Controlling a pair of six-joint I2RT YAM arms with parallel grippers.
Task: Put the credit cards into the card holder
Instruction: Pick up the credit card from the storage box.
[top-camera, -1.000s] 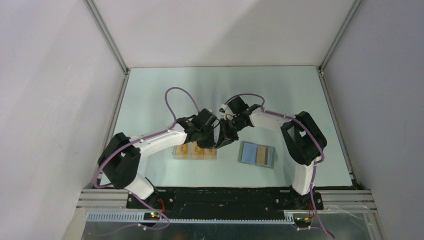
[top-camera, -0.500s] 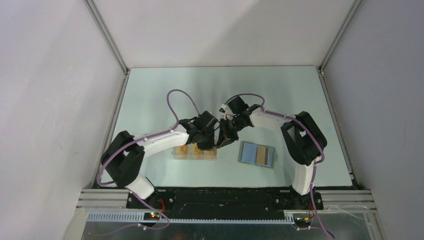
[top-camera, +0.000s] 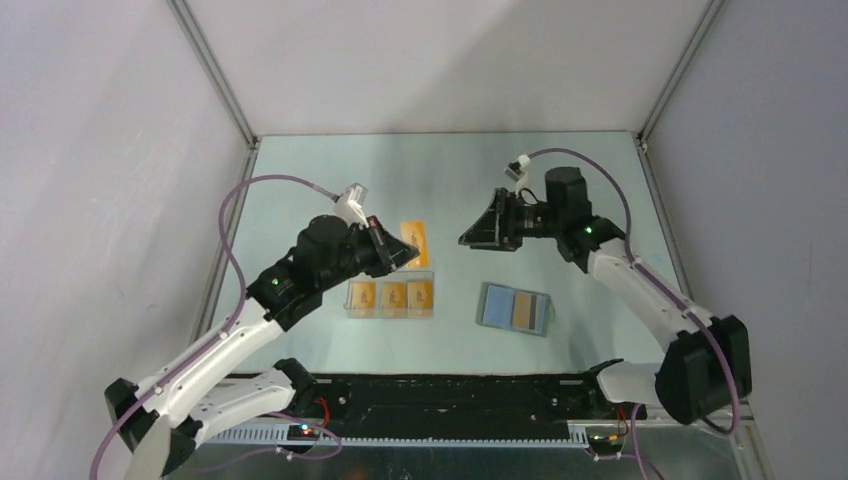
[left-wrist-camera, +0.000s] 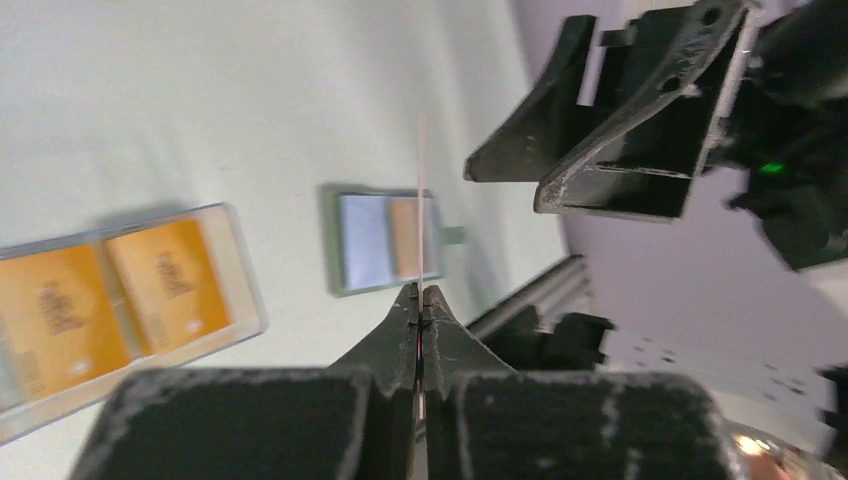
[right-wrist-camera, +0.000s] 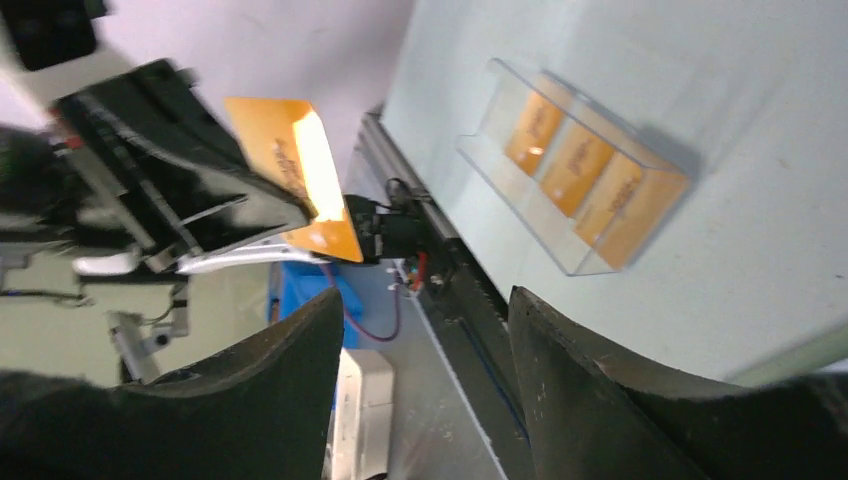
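While three credit cards (top-camera: 393, 296) wait in the clear box (top-camera: 350, 311) under the left pincer (top-camera: 405, 252), top view shows it pinching a lifted card (top-camera: 414, 236). The card holder (top-camera: 497, 305) lies open below the spread right pincer (top-camera: 478, 233), with one card seemingly inside.
Left wrist: jaws pressed on the card's edge (left-wrist-camera: 421, 220), holder beyond.
Right wrist: fingers (right-wrist-camera: 590, 400) apart, empty, possibly crowding the route.
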